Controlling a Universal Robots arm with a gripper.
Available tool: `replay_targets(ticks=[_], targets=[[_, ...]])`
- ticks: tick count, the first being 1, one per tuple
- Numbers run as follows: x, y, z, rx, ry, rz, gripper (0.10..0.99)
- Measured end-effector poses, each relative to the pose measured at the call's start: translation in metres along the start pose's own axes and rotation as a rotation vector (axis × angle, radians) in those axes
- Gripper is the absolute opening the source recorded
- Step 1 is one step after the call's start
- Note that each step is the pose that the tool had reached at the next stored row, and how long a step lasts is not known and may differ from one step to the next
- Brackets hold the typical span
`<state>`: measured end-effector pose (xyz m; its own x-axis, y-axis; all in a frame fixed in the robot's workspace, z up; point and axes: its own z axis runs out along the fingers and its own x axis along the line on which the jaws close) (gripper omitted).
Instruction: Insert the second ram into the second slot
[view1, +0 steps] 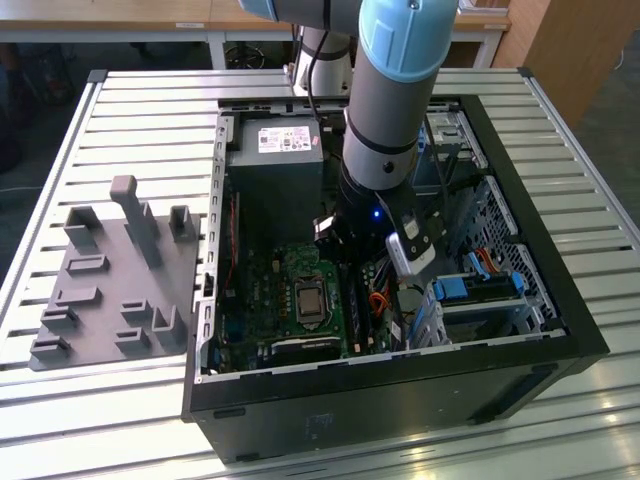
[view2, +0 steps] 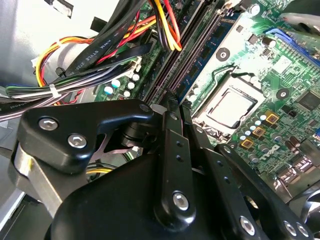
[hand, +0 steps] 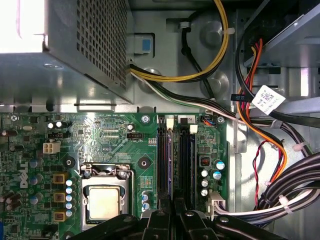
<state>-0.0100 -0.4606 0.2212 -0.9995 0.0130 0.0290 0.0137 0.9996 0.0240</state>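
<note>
Two end effector (hand: 173, 205) fingers (hand: 161, 220) are pinching narrowly on the second ram (hand: 170, 165); tilting risks jamming its slot (hand: 170, 125).

A pale slatted metal table (view1: 130, 120) carries an open black computer case (view1: 400, 410), with a grey moulded plastic fixture plate (view1: 110, 280) just beside it on the exterior view's left.

Dull-shining ribbed metal slats on the table (view1: 150, 130). Matt grey plastic on the fixture tray (view1: 105, 320) at the exterior view's left. Satin black painted sheet metal on the computer case (view1: 400, 400). Bare perforated grey metal on the power supply (hand: 95, 40). Glossy green laminate on the motherboard (hand: 110, 132), brushed bright metal on the processor lid (hand: 103, 202). Smooth black body with shiny screw heads on the gripper (view2: 175, 107). Sleek plastic sheathing on the cables (hand: 295, 177).
</note>
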Motion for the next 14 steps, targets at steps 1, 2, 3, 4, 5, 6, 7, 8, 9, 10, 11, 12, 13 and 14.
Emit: replay_targets(ticks=[1,2,3,4,5,6,7,8,9,10,11,12,13,14], targets=[[0.0000,0.0000,0.0000,0.000,0.0000,0.000,0.137],[0.0000,0.0000,0.0000,0.000,0.0000,0.000,0.137],[0.0000,-0.0001,0.0001,0.000,-0.0001,0.000,0.137],[0.0000,-0.0003,0.0001,0.000,0.0000,0.000,0.137],[0.0000,-0.0003,0.0001,0.000,0.0000,0.000,0.137],[0.0000,-0.0004,0.0000,0.000,0.0000,0.000,0.137],[0.0000,-0.0005,0.0000,0.000,0.0000,0.000,0.137],[0.0000,-0.0007,0.0000,0.000,0.0000,0.000,0.137],[0.0000,-0.0010,0.0000,0.000,0.0000,0.000,0.137],[0.0000,-0.0011,0.0000,0.000,0.0000,0.000,0.137],[0.0000,-0.0011,0.0000,0.000,0.0000,0.000,0.137],[0.0000,-0.0011,0.0000,0.001,0.0000,0.000,0.137],[0.0000,-0.0011,0.0000,0.001,0.0000,0.000,0.137],[0.0000,-0.0011,-0.0002,0.001,0.0000,0.000,0.137]])
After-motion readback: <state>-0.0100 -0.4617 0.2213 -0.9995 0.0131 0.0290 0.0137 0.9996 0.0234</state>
